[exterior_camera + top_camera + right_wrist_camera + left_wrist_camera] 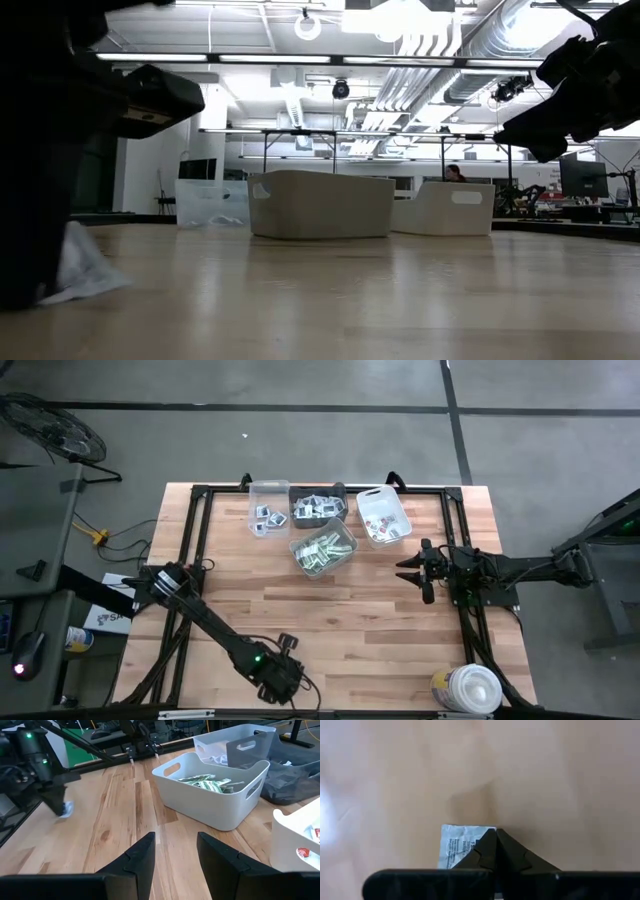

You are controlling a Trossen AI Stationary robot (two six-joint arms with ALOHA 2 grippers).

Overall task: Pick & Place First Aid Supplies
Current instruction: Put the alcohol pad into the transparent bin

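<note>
A small white first aid packet with dark print point(457, 845) sits at the tips of my left gripper point(496, 831), which is shut on it close over the wood near the table's near edge point(283, 680). The low view shows the packet point(85, 270) below the dark gripper. More first aid supplies lie in the far bins: green-and-white strips in a white bin point(323, 548) and white packets in a clear bin point(268, 510). My right gripper point(408, 570) waits open at the table's right side, level above the wood, with nothing between its fingers point(145, 855). My left gripper pinches one corner of the packet point(482, 834) between its two fingertips. The fingers come from above, pointing steeply down. The packet hangs tilted below them, its lower edge point(60, 293) at the table top; whether it is lifted clear I cannot tell.
A dark bin point(318, 508) and a white bin point(383, 517) also stand at the far middle. A big round white tub point(468, 690) sits at the near right corner. Bare wood point(340, 620) stretches between the bins and my left gripper.
</note>
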